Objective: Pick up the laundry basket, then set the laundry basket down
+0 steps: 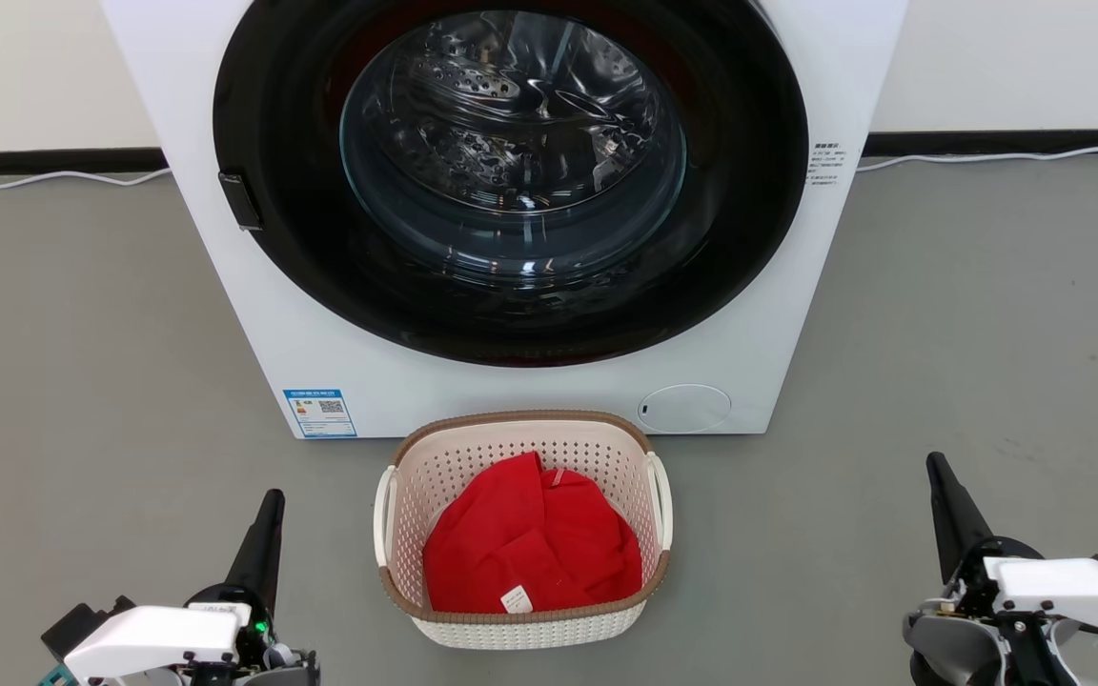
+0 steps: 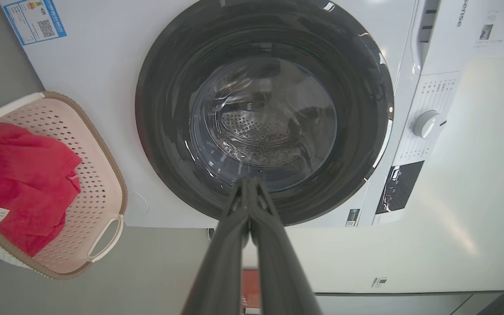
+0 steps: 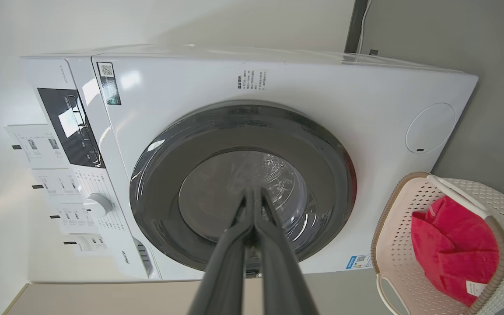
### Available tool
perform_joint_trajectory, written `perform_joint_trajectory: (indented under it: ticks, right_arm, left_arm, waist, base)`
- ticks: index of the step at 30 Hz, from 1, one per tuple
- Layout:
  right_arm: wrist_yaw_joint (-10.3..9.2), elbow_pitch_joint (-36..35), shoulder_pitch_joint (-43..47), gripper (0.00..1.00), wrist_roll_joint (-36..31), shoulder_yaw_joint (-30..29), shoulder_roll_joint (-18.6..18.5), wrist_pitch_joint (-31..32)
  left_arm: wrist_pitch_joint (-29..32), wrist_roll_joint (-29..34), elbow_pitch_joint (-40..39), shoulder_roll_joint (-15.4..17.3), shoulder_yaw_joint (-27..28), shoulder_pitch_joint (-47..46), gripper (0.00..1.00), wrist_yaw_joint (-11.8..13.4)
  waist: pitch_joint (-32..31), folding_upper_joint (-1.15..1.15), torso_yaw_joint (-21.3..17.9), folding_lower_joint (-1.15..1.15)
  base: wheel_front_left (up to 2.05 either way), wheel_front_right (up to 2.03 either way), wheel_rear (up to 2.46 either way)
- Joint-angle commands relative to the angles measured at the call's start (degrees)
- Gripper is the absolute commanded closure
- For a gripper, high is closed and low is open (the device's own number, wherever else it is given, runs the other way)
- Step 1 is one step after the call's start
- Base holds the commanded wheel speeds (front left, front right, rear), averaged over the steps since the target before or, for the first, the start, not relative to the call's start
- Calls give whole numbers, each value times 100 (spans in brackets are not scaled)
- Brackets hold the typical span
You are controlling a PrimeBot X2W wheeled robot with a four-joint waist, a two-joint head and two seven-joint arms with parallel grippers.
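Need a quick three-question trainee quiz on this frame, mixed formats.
1. True or false: the small cream-white perforated plastic laundry basket stands on the grey floor in front of the large white front-loading washing machine.
2. What colour is the crumpled cloth in the basket? A) blue B) red C) green
3. Fill in: the left gripper and the right gripper are both ____, holding nothing.
Key: 1 true; 2 B; 3 shut.

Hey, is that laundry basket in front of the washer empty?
No, a red garment with a small white tag lies inside the laundry basket.
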Motion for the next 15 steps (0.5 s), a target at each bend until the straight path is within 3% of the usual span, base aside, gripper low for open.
perform_joint_trajectory:
  ticks: [1, 7, 15]
  right_arm:
    - [40, -220, -52, 100, 187, 69, -11, 79]
    - [42, -261, -33, 100, 521, -4, 8, 179]
    - [42, -260, -33, 100, 520, -5, 9, 180]
  left_arm:
    - [63, -188, -173, 73, 200, -285, 100, -75]
    - [163, -540, -187, 76, 263, -291, 100, -116]
    - [163, -540, -187, 76, 263, -291, 100, -116]
  waist:
    - [-3, 0, 0, 0]
    - [-14, 0, -2, 0]
    - [-14, 0, -2, 0]
  base:
    - [0, 0, 0]
    - [0, 0, 0]
    - [0, 0, 0]
